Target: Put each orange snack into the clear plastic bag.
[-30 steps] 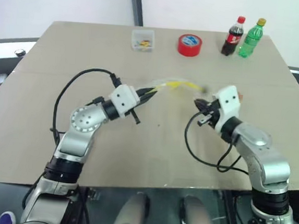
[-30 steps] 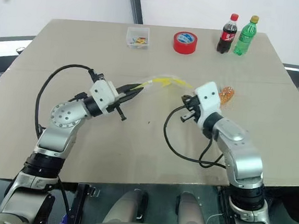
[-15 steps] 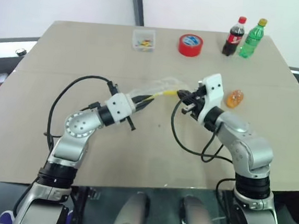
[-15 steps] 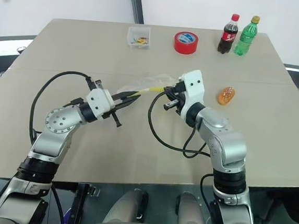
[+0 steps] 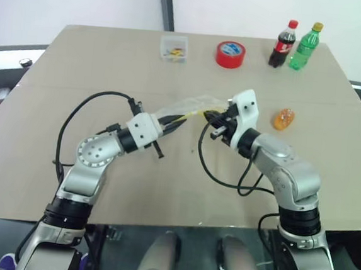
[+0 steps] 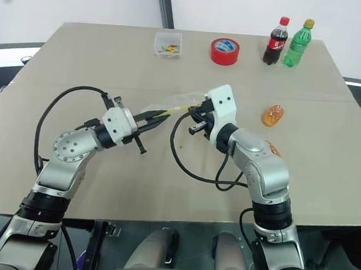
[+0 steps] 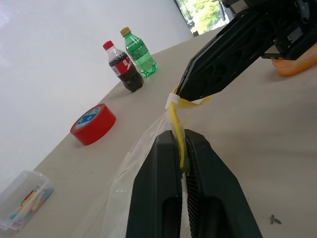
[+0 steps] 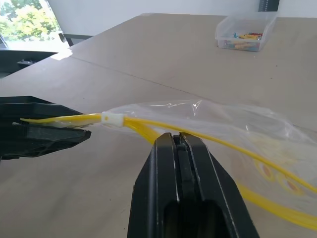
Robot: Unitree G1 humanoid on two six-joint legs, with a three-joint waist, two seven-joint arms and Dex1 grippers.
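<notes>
While spanning nearly the whole head view, tan table [image 5: 51, 161] carrying everything, seen from above and in front.

At centre, raised off the surface: clear plastic bag [image 5: 192, 104], crinkly, with yellow zip strip [image 8: 208, 139] held by the left gripper. Left gripper [image 5: 180, 120] reaching in from the left, fingers pressed together on the zip strip at the bag's left end; in the left wrist view, strip running up between the two black fingers [image 7: 158, 188]. Right gripper [image 6: 193, 115] reaching in from the right, fingers shut on nothing, tips poked in at the mouth of the same bag, just beside the small white slider [image 8: 112, 118] on the strip; in the right wrist view, black fingers [image 8: 168, 198] meeting with no gap under the yellow strip. Tips of the two grippers close together, almost facing each other.

Right of the right arm, well apart from the bag: one orange snack [image 5: 284, 119], oval, lying flat on the table, outside the bag.

Along the far edge, left to right: small clear box [image 5: 173, 48] of coloured bits, red tape roll [image 5: 229, 54], dark cola bottle [image 5: 281, 44] with red cap, green bottle [image 5: 304, 46] with yellow cap, the two bottles upright and just beside each other.
</notes>
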